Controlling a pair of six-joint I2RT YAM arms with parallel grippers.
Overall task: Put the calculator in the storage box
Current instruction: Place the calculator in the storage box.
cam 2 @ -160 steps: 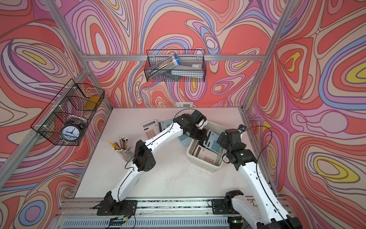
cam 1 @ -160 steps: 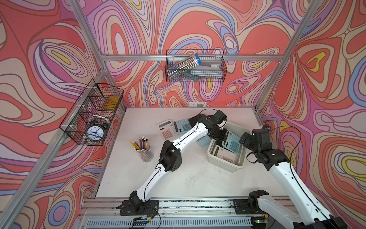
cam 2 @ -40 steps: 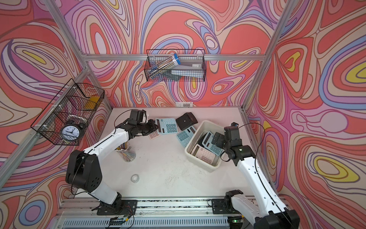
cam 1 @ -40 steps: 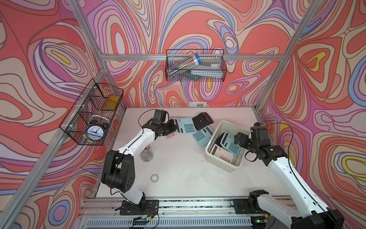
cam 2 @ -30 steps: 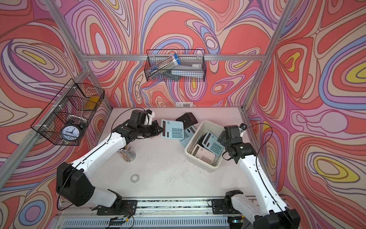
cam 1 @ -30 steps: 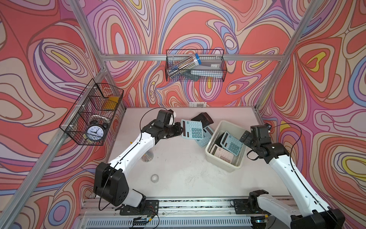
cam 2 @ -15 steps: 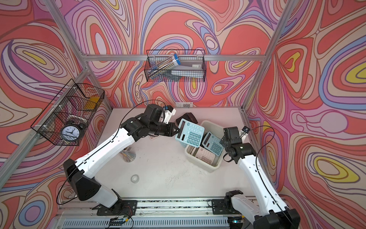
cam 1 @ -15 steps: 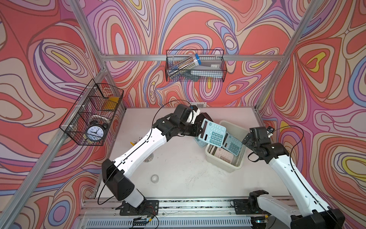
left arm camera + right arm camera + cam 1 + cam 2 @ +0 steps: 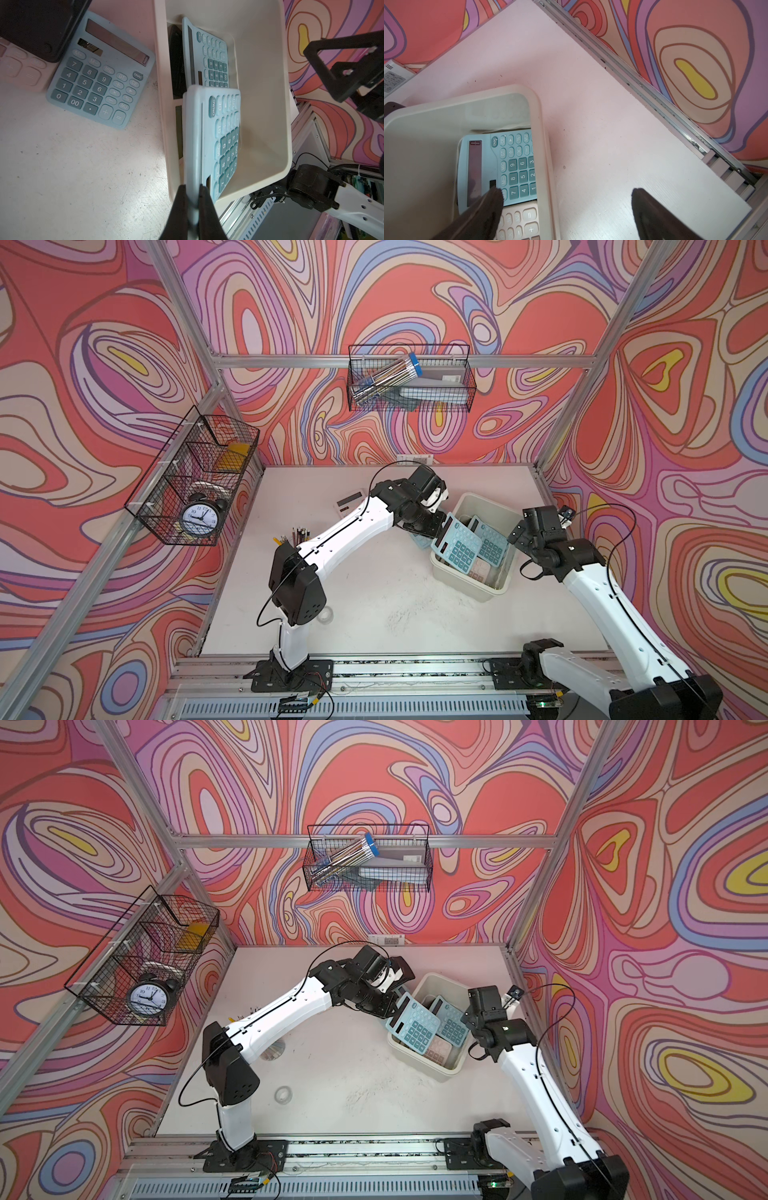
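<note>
My left gripper (image 9: 192, 188) is shut on the edge of a light blue calculator (image 9: 207, 128). The calculator hangs tilted over the opening of the off-white storage box (image 9: 264, 104), close to its left wall. In both top views the held calculator (image 9: 457, 549) (image 9: 413, 1029) overlaps the box (image 9: 469, 593) (image 9: 424, 1065) at the right of the table. Inside lie another blue calculator (image 9: 512, 166), a pink one (image 9: 519, 220) and a black one (image 9: 176, 72). My right gripper (image 9: 566, 195) is open, straddling the box's right wall (image 9: 542, 145) and holding nothing.
On the table left of the box lie a blue calculator (image 9: 99, 79), a black one (image 9: 37, 27) and a pink one (image 9: 18, 70). A pale calculator (image 9: 351, 504), a pencil cup (image 9: 291, 537) and a tape roll (image 9: 284, 1095) sit further left. Wire baskets (image 9: 195, 481) (image 9: 409, 381) hang on the walls.
My left arm has swung right with the blue calculator, from the middle of the table to over the storage box. The right gripper has stayed open at the box's right wall.
</note>
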